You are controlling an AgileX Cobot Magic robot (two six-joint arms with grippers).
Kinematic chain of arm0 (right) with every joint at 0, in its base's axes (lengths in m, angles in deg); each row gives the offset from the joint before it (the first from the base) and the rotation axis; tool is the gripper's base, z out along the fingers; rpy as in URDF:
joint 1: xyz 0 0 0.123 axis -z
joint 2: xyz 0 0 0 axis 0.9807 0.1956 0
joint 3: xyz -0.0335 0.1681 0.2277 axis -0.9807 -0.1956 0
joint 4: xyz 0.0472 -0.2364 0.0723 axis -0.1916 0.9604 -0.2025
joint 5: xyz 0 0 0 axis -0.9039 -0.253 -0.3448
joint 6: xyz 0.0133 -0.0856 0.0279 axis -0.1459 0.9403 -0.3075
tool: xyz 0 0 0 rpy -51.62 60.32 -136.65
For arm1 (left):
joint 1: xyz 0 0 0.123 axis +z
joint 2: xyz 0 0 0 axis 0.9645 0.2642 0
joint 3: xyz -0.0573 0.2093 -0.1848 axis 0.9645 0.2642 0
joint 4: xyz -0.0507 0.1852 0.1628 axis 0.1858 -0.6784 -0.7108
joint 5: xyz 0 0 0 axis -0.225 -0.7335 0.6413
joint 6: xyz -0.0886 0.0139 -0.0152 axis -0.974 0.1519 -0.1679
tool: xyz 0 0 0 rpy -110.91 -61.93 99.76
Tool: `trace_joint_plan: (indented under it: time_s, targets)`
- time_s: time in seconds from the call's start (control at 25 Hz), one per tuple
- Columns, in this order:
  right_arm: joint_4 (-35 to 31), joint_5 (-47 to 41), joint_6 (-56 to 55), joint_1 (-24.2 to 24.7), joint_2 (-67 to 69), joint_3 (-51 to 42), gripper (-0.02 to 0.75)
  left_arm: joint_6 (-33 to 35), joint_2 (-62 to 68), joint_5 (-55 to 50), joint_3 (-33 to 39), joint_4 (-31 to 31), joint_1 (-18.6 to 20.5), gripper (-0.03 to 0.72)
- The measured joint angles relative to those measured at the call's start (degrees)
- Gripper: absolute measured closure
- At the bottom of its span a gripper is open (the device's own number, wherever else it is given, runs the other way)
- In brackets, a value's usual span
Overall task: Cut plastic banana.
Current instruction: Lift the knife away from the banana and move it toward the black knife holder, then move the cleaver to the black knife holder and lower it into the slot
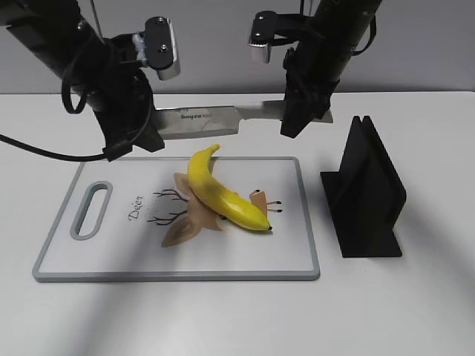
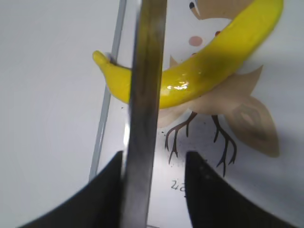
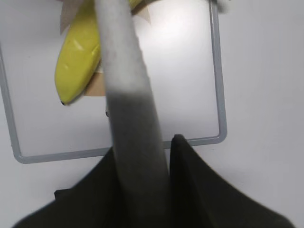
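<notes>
The yellow plastic banana (image 1: 223, 194) lies slantwise on the white cutting board (image 1: 111, 259), over its deer print. A kitchen knife (image 1: 197, 120) hangs level above the board's far edge, behind the banana. My right gripper (image 1: 297, 119) is shut on the knife's handle (image 3: 123, 71). My left gripper (image 1: 141, 137) is at the blade's tip end, and the blade (image 2: 147, 95) runs between its jaws (image 2: 154, 164). It lies against one finger, with a gap to the other. The banana also shows under the blade in the left wrist view (image 2: 204, 71) and in the right wrist view (image 3: 76, 61).
A black knife stand (image 1: 367, 193) sits on the white table right of the board. The board has a grey rim (image 3: 216, 95) and a handle slot (image 1: 89, 210) at its left end.
</notes>
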Motion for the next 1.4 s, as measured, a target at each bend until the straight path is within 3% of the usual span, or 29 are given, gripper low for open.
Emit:
trace_joint_plan:
  time_s: [0.16,0.28,0.64,1.0,1.4]
  targets:
    - [-0.13,0.0,-2.13,-0.27,-0.06,0.0,0.518,-4.81,-1.05,1.52,0.17,0.21,-0.04,0.141]
    - [-0.52,0.0,-2.66,-0.27,-0.93,-0.11,0.521,-6.36,-3.14,3.26,0.18,0.54,-0.06,0.105]
    - [0.45,0.6,-7.85,-0.17,-4.67,-2.35,0.561,-16.64,-10.3,7.81,0.06,1.59,2.65,0.098]
    - [1.28,0.55,-19.21,-0.17,-9.8,-2.66,0.561,-33.35,-14.24,7.37,-4.8,1.34,8.37,0.098]
    - [1.47,0.55,-29.92,-0.17,-18.01,-8.69,0.561,-49.17,-18.72,0.42,-4.82,-11.5,10.14,0.125]
